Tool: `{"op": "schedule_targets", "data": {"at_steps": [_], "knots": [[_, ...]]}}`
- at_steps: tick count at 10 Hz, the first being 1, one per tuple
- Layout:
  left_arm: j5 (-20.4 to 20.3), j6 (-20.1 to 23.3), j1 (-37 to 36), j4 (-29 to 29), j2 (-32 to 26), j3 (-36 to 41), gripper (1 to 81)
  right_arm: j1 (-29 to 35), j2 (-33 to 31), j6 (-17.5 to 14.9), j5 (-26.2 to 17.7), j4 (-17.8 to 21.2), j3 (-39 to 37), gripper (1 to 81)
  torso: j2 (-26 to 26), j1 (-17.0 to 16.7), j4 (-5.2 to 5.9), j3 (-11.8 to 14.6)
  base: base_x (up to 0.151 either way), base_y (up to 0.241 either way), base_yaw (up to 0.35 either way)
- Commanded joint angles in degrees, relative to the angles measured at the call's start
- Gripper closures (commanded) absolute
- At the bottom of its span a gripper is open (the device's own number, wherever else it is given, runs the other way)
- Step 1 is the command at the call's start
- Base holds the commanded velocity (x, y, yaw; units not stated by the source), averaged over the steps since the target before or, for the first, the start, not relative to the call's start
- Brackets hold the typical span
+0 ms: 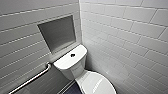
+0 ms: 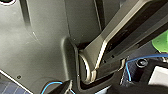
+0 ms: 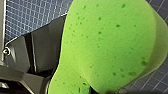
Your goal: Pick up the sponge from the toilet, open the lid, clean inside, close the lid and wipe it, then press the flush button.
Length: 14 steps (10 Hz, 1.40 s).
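Observation:
The white toilet (image 1: 75, 65) stands in the tiled corner in the head view. Its oval lid (image 1: 98, 84) is down over the bowl. The small dark flush button (image 1: 72, 55) sits in the middle of the tank top. In the right wrist view the bright green sponge (image 3: 107, 45) looms large just in front of the camera, above the dark blue tiled floor (image 3: 30, 15). My right gripper is shut on the sponge, which covers its fingers. A sliver of the same green sponge (image 2: 161, 42) shows past the robot's grey body in the left wrist view. My left gripper is open and holds nothing.
A metal grab bar (image 1: 32, 78) runs along the left wall beside the tank. Above it is a recessed grey niche (image 1: 57, 32). White tiled walls close in on the left and right of the toilet. A strip of dark floor (image 1: 71, 90) shows beside the bowl.

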Motion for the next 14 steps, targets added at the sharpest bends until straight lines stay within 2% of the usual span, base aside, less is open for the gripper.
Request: {"op": "schedule_targets", "data": {"at_steps": [1,2,4,5,6,7,8,9,10,11,12,14], "knots": [[3.34,-0.13,-0.64,-0.29,0.57,-2.12,1.0,-3.82,10.04,-0.5,-1.94,-3.92,-13.57,81.1,5.45,-3.49,0.0,0.0,0.0,0.0,0.0],[3.34,-0.13,-0.64,-0.38,1.02,-2.83,1.0,-3.47,13.0,-0.24,-4.39,-3.76,-17.94,81.1,1.97,-1.27,0.0,0.0,0.0,0.0,0.0],[3.34,-0.13,-0.64,-0.47,1.11,-3.09,1.0,-3.38,16.19,-0.15,-8.27,-3.31,-22.18,81.1,4.09,-2.66,0.0,0.0,0.0,0.0,0.0],[3.34,-0.13,-0.64,-0.47,1.2,-3.09,1.0,-2.51,17.76,-1.54,-11.13,-2.96,-22.97,81.1,4.66,-3.06,0.0,0.0,0.0,0.0,0.0],[3.34,-0.21,-0.64,-0.38,1.29,-3.09,1.0,-1.62,19.69,-7.37,-18.31,-2.01,-23.77,81.1,4.61,-3.06,0.0,0.0,0.0,0.0,0.0],[3.34,-0.21,-0.64,-0.38,1.37,-3.09,1.0,-1.01,21.2,-16.32,-20.49,5.12,-23.94,81.1,4.55,-3.04,0.0,0.0,0.0,0.0,0.0],[3.34,-0.21,-0.64,-0.47,1.37,-3.09,1.0,-0.92,21.56,-28.36,-20.67,16.23,-23.86,81.1,4.55,-3.04,0.0,0.0,0.0,0.0,0.0],[3.34,-0.21,-0.72,-0.47,1.37,-3.09,1.0,-0.57,21.46,-46.68,-20.31,33.55,-23.16,81.1,4.55,-3.04,0.0,0.0,0.0,0.0,0.0],[3.34,-0.21,-0.64,-0.38,1.37,-3.09,1.0,-0.65,20.94,-59.5,-20.31,45.24,-21.6,81.1,4.55,-3.04,0.0,0.0,0.0,0.0,0.0],[3.34,-0.21,-0.64,-0.38,1.54,-3.09,1.0,-1.01,20.51,-64.41,-20.14,49.35,-20.44,81.1,4.55,-3.04,0.0,0.0,0.0,0.0,0.0],[3.34,-0.21,-0.64,-0.46,1.72,-3.26,1.0,-0.05,19.8,-64.57,-20.22,50.83,-19.99,81.1,4.55,-3.04,0.0,0.0,0.0,0.0,0.0],[3.34,-0.21,-0.72,-0.38,3.13,-5.47,1.0,0.05,20.4,-64.66,-20.31,50.66,-19.9,81.1,4.55,-3.04,0.0,0.0,0.0,0.0,0.0]]}}
